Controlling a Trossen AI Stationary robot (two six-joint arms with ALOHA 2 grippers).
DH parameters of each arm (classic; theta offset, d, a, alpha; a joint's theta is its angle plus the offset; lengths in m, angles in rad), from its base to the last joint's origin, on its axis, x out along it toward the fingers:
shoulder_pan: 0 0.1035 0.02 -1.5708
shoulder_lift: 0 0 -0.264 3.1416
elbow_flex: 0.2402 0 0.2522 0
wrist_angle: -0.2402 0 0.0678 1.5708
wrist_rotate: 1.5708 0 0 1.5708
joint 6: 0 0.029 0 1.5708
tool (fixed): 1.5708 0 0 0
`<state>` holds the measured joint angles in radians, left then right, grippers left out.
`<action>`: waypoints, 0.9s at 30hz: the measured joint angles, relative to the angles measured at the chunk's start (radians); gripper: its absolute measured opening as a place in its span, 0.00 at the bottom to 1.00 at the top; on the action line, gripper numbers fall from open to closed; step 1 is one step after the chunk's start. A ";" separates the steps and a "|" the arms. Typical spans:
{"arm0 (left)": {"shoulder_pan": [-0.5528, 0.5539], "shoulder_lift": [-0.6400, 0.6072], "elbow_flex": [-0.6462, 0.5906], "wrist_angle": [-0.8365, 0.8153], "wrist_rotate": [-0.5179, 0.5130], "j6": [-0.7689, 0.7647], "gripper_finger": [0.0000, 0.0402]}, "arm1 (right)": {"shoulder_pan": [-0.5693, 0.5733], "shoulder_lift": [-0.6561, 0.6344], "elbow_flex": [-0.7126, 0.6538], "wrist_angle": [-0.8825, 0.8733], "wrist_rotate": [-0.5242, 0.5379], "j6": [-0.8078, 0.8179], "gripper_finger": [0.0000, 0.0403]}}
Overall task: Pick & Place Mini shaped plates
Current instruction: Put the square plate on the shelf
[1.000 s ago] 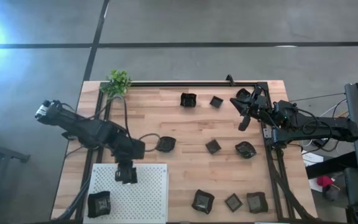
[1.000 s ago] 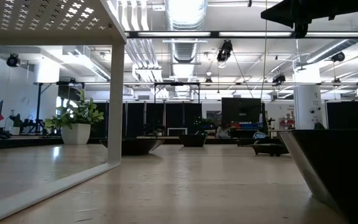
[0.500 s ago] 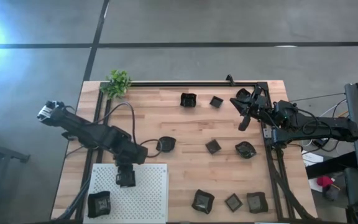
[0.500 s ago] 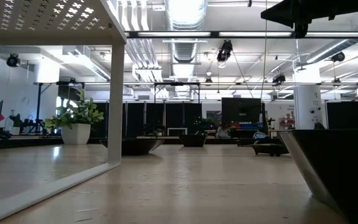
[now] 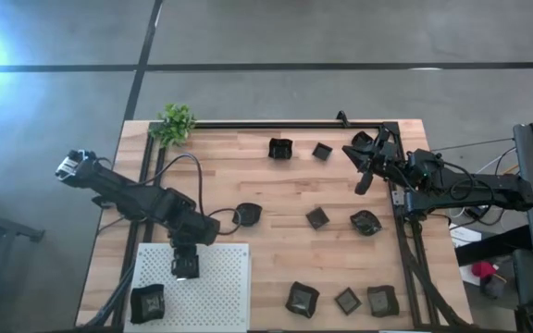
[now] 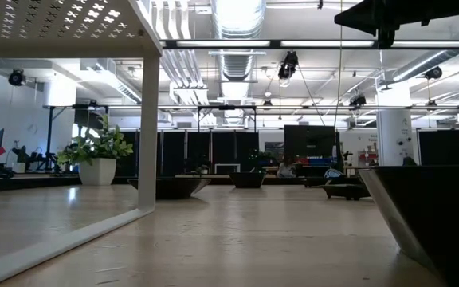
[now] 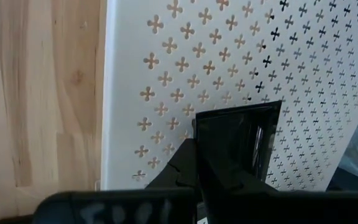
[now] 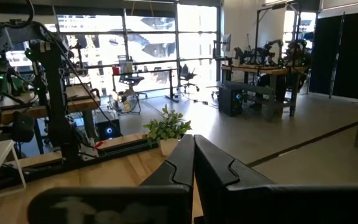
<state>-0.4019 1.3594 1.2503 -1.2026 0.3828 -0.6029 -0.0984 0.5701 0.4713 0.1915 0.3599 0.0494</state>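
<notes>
My left gripper (image 5: 185, 266) is over the white perforated board (image 5: 225, 296) at the near left and is shut on a small square black plate (image 7: 238, 140). A second dark plate (image 5: 147, 303) lies flat on the board's near left corner. Several more dark plates lie on the wooden table, among them one (image 5: 247, 214) close to the left arm and a row of three near the front edge (image 5: 347, 300). My right gripper (image 5: 364, 180) hangs shut and empty at the far right; its wrist view (image 8: 194, 149) shows the fingertips together. My left gripper pinches the square plate by its raised rim (image 7: 199, 134) on the side nearest the wrist, between its two fingers (image 7: 182, 171). The fingers come from above, pointing down. The plate sits roughly level close over the board; whether it rests on the board cannot be told.
A small green plant (image 5: 176, 122) stands at the far left corner. Black rails (image 5: 405, 231) run along the table's right side and far edge. The board stands on legs above the table (image 6: 148, 119). Bare wood lies in the table's middle (image 5: 285, 185).
My left gripper has gone a little toward the table's near edge over the white board, carrying the square plate with it. The fingers have stayed shut on the plate.
</notes>
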 joint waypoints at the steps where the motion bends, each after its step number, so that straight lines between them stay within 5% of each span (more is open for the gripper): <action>1: 0.000 0.000 0.000 0.000 0.000 0.000 0.01 | 0.000 0.000 0.000 0.000 0.000 0.000 0.02; 11: 0.000 0.000 0.000 -0.002 -0.007 -0.001 0.02 | 0.000 0.000 0.000 0.000 0.001 -0.003 0.02; 20: 0.001 -0.001 0.000 -0.003 -0.006 0.004 0.16 | 0.000 0.000 0.000 0.000 0.001 0.000 0.02; 27: 0.012 -0.005 0.010 -0.009 0.039 0.000 0.18 | 0.000 0.003 0.000 -0.001 0.001 0.002 0.02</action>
<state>-0.3896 1.3548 1.2598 -1.2112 0.4219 -0.6033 -0.0984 0.5735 0.4713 0.1908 0.3608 0.0509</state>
